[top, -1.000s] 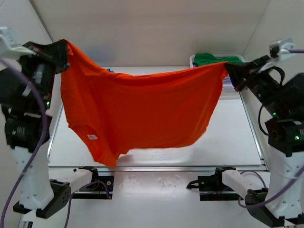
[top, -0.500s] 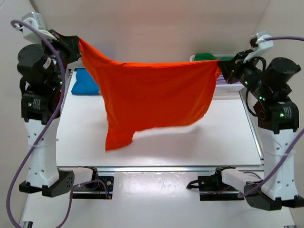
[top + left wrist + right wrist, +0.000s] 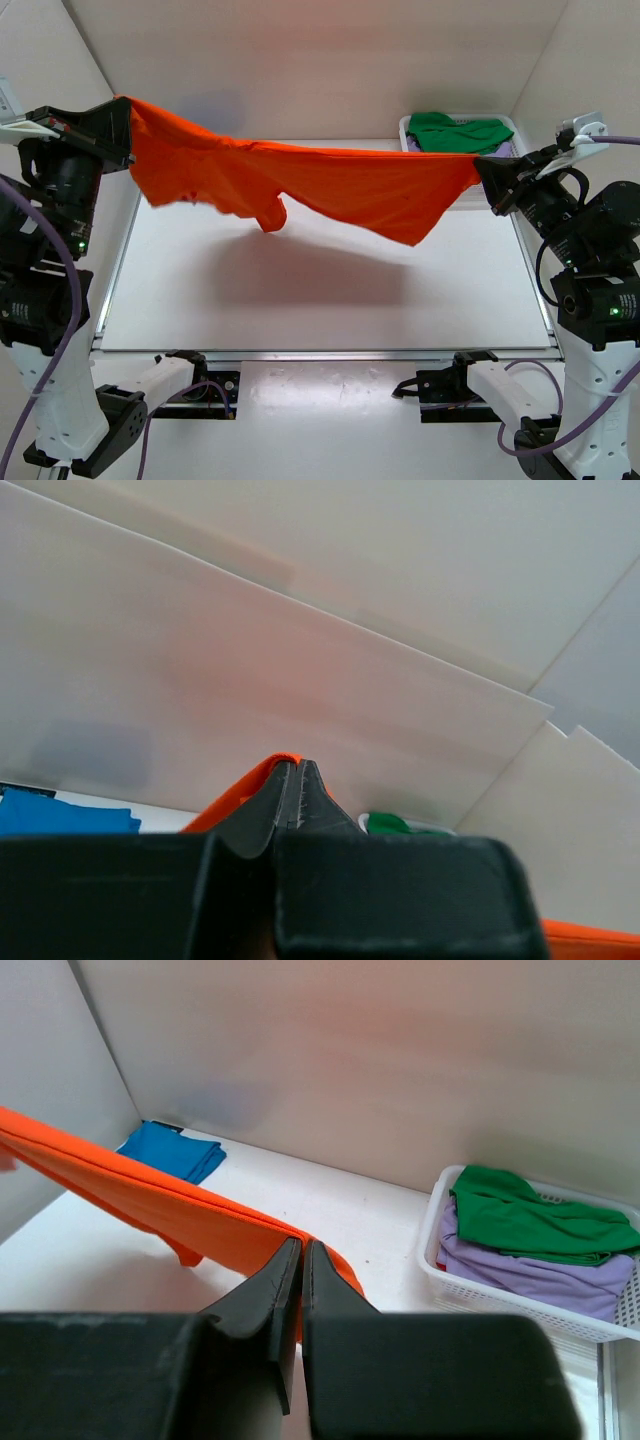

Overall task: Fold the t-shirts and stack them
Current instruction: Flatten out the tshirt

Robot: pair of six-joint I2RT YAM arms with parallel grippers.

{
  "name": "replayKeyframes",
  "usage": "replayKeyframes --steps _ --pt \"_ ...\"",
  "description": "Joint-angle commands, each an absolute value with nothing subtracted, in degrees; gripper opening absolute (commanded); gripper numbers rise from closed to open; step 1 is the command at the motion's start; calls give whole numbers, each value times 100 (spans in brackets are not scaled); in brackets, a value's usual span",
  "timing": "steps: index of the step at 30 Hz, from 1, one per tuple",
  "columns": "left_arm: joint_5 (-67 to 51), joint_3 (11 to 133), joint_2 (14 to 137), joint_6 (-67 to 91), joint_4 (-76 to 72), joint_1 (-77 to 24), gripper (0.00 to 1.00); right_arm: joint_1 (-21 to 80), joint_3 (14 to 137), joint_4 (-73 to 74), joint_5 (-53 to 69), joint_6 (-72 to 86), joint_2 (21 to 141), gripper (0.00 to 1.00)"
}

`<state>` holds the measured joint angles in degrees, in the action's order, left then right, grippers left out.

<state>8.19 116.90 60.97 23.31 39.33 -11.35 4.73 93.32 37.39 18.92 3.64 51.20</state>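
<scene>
The bright orange t-shirt (image 3: 300, 185) hangs stretched in the air between both arms, above the white table. My left gripper (image 3: 128, 125) is shut on its left corner, high at the left; the orange edge (image 3: 262, 776) shows beside the closed fingers. My right gripper (image 3: 478, 165) is shut on its right corner; the orange cloth (image 3: 150, 1200) runs left from the closed fingers. A blue t-shirt (image 3: 170, 1150) lies at the far left of the table. A green t-shirt (image 3: 455, 130) lies on a lavender one (image 3: 530, 1275) in the basket.
A white plastic lattice basket (image 3: 440, 1280) stands at the far right of the table, close behind my right gripper. White walls close in the table at the back and both sides. The shirt's shadow falls on the table's middle.
The shirt's hanging body has swung up and away, so it now lies nearly flat in the air. Both grippers have moved outward and kept hold.
</scene>
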Motion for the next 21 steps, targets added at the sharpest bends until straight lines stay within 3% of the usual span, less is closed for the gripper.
replayKeyframes --steps 1,5,11,16,21 --pt "862 12005 6134 2356 4209 -1283 0 422 9360 3542 1899 448 4984 0" --pt "826 12480 6372 2408 4272 -1397 0 501 9623 3621 1863 405 5106 0" --pt "765 11997 6626 2373 3912 -1249 0 658 9765 3507 1731 290 5676 0" --pt "211 11171 7242 2531 3182 -774 0 633 9370 2918 1890 246 6520 0" --pt "44 9566 7829 2610 1787 -528 0 642 8694 1883 2030 281 7460 0"
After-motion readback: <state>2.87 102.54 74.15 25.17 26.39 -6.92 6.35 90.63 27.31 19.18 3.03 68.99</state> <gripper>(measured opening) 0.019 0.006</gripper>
